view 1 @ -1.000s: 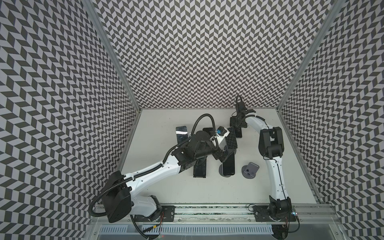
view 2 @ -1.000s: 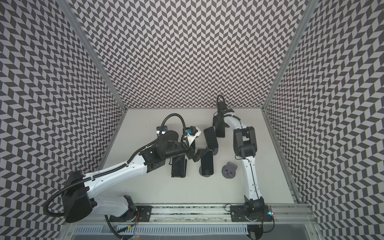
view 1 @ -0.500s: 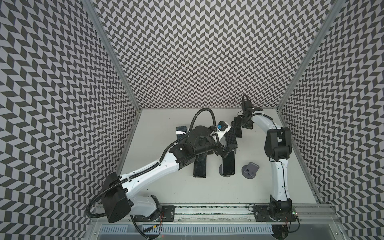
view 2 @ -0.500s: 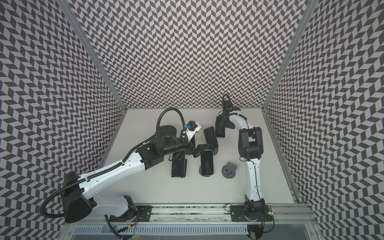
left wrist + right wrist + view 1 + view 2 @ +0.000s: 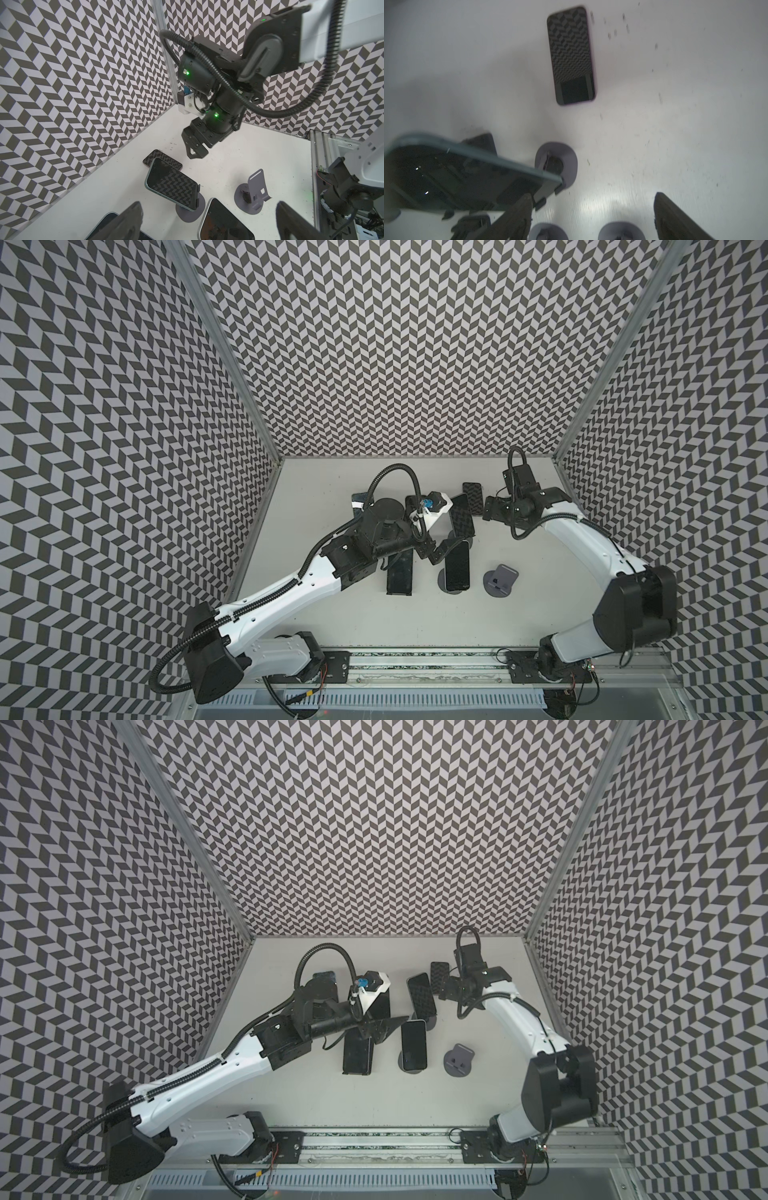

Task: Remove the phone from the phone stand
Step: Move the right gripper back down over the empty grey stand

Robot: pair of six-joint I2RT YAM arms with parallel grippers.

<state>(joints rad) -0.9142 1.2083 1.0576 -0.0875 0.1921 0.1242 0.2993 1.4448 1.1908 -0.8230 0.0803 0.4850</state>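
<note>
Two phones rest on grey phone stands mid-table in both top views. The near phone (image 5: 457, 568) (image 5: 414, 1044) (image 5: 224, 222) has a dark screen. The far phone (image 5: 462, 514) (image 5: 421, 996) (image 5: 172, 184) (image 5: 463, 176) mirrors the chevron wall. My left gripper (image 5: 436, 549) (image 5: 384, 1029) (image 5: 207, 204) is open by the near phone's top end, and nothing is gripped. My right gripper (image 5: 488, 510) (image 5: 446, 990) (image 5: 593, 199) is open and empty, just right of the far phone.
An empty grey stand (image 5: 501, 580) (image 5: 459, 1058) (image 5: 255, 193) sits right of the near phone. A phone (image 5: 473, 491) (image 5: 571, 56) lies flat at the back, another flat phone (image 5: 400, 572) (image 5: 357, 1056) left of the stands, and a third (image 5: 359, 502) under the left arm.
My right gripper has opened wider and drawn back to the right, away from the flat phone at the back. Its elbow has swung out right. The left gripper has barely shifted.
</note>
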